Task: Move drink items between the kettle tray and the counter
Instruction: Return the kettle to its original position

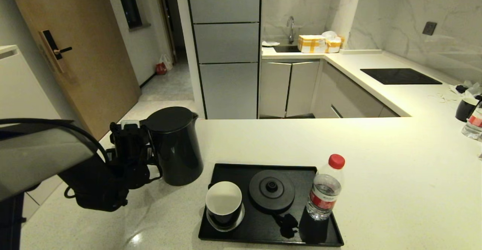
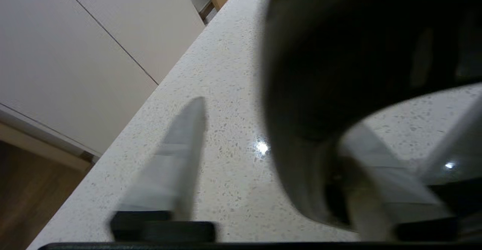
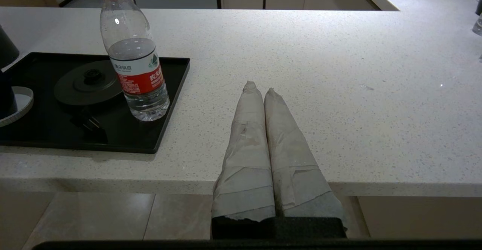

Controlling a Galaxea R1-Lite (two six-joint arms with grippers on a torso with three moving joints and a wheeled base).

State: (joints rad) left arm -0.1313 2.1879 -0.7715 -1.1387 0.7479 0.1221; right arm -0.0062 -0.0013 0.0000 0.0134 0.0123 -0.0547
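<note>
The glossy black kettle stands upright on the speckled counter, just left of the black kettle tray. My left gripper is at the kettle's handle side, open; in the left wrist view the dark handle loop lies between the spread fingers, close to the far one. The round base disc on the tray is bare. The red-capped bottle stands upright at the tray's right side. My right gripper hovers shut over the counter's front edge, right of the tray.
A black cup with white inside sits on the tray's front left. Far right stand another bottle and a dark cup. A black hob panel lies at the back right. The counter's left edge runs close to the kettle.
</note>
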